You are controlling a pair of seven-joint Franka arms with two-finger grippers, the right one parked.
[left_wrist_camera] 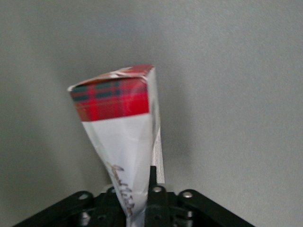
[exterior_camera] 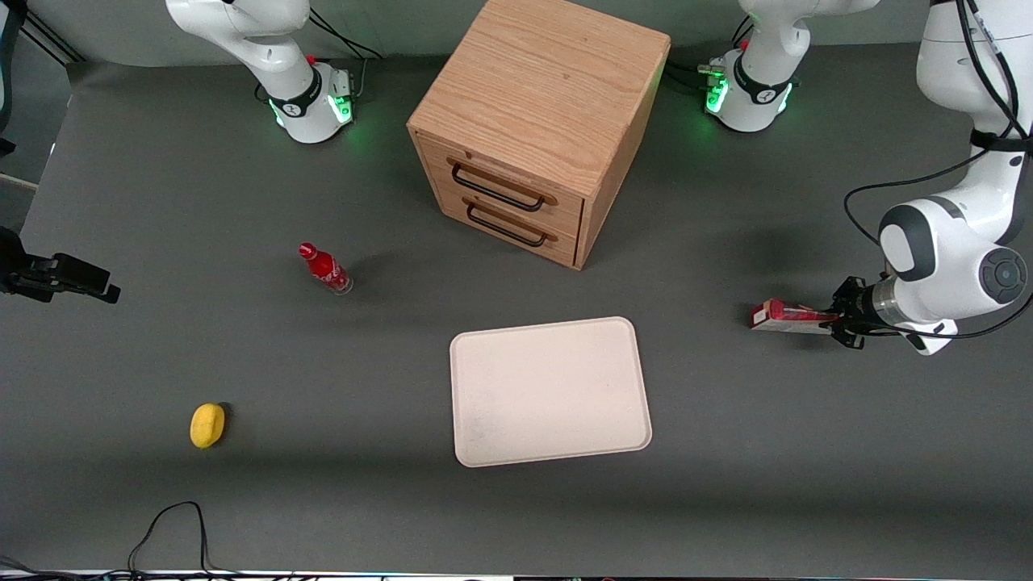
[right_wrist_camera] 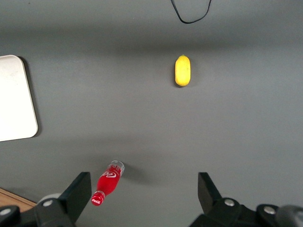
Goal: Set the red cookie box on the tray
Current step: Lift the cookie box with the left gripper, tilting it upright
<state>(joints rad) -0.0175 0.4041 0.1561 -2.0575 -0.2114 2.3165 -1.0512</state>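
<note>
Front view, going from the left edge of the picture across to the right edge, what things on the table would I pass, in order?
Lemon → red bottle → tray → red cookie box → gripper, shut on the box's end. The drawer cabinet overlaps the tray sideways, so I leave it out.

The red cookie box (exterior_camera: 789,315) looks like thin printed card, tartan red with a matt white panel, its end creased; it sits pinched in the gripper (exterior_camera: 835,320), matt black with bright screw heads. The tray (exterior_camera: 551,391) is smooth, matt cream, probably plastic. The table (exterior_camera: 726,500) has a dull grey, faintly grainy cover. Near its edge farthest from the camera, the cabinet (exterior_camera: 537,121) shows oak-like wood grain.
</note>
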